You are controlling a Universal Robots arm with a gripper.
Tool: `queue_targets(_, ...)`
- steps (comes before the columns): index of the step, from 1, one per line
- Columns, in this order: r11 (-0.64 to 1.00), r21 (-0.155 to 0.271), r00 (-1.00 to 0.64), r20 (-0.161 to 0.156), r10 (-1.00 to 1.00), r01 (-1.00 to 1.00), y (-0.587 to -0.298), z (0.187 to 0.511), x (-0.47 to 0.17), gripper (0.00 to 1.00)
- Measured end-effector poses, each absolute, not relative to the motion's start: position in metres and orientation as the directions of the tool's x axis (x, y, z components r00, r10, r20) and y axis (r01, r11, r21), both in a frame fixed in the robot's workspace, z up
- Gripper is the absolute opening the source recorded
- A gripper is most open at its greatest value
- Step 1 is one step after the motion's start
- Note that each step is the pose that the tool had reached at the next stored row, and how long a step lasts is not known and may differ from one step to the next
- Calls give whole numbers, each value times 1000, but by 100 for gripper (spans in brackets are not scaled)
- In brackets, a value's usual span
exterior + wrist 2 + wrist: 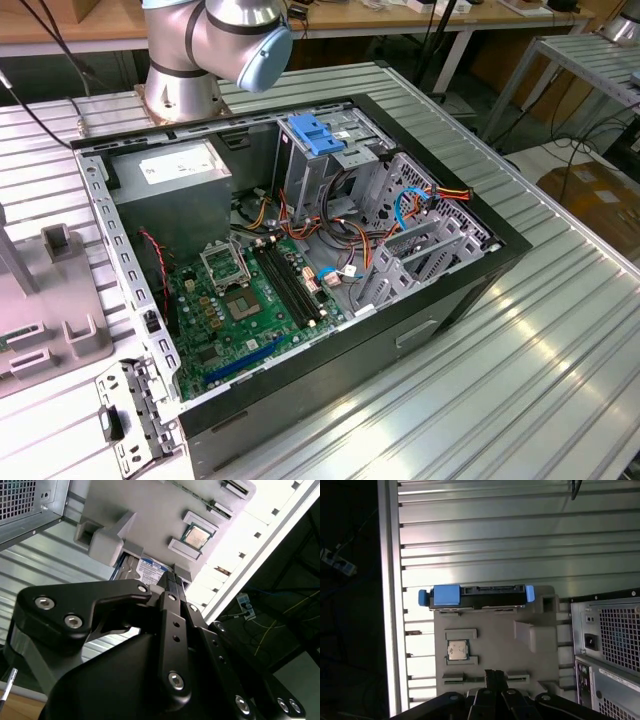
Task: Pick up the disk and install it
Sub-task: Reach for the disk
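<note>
Grey fixture [495,620] holds the blue-railed disk [490,592] on edge

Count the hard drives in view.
1. The disk sits in a slot at the edge of the grey holder, in both wrist views. The bays of the computer case could hide more.

Disk [490,595]: dark edge, blue rails; top white with a blue band in the second wrist view.
Holder [490,625]: plain grey.
Table [495,540]: silver, ribbed.
Gripper [494,673]: black.
Circuit board [235,300]: green.
Case [400,350]: black.
Arm [215,35]: silver, pale blue cap.
</note>
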State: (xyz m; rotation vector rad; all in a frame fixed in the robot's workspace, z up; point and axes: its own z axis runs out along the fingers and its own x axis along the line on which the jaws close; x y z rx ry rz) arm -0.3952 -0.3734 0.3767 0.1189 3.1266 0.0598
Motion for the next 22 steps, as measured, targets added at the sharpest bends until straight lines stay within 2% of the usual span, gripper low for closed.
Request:
queue_targets(3,997,31,-997,21,76,77,-373,376,-395,11)
queue_targets(5,997,29,-997,21,76,77,-373,376,-395,11)
queue_targets(8,997,-2,-997,19,77,77,-373,376,-395,11)
queue_targets(22,997,-3,-997,19,77,77,-371,374,-394,11)
